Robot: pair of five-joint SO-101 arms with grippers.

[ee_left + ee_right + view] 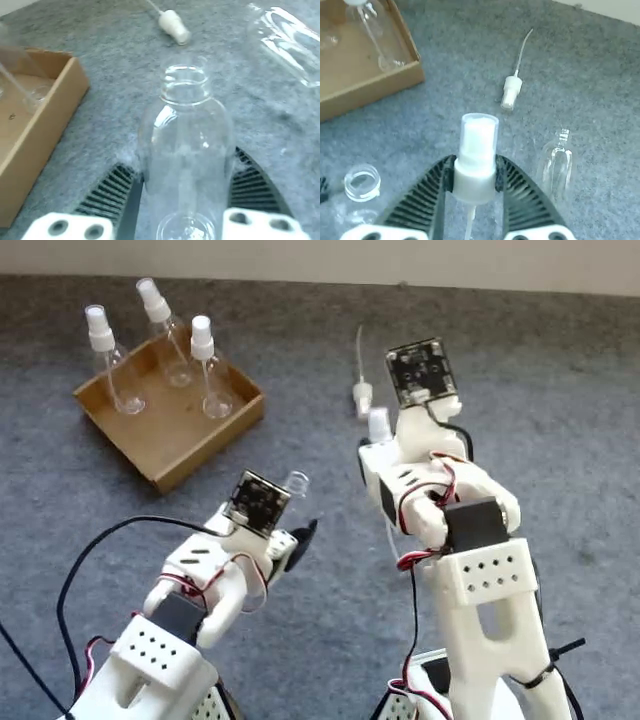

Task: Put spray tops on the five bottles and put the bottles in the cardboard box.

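Empty bottle; box with three bottles

- A grey, felt-like cover is laid over the whole table (its nap is mottled in lighter and darker flecks).
- A pale, plain strip is seen along the far edge of the cover in the high view.
- A similar pale patch is caught at one corner of each wrist view.

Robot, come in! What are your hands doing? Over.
Left hand shut on open bottle. Right hand shut on spray top. Three capped bottles in box. Spare top, spare bottle lying nearby.
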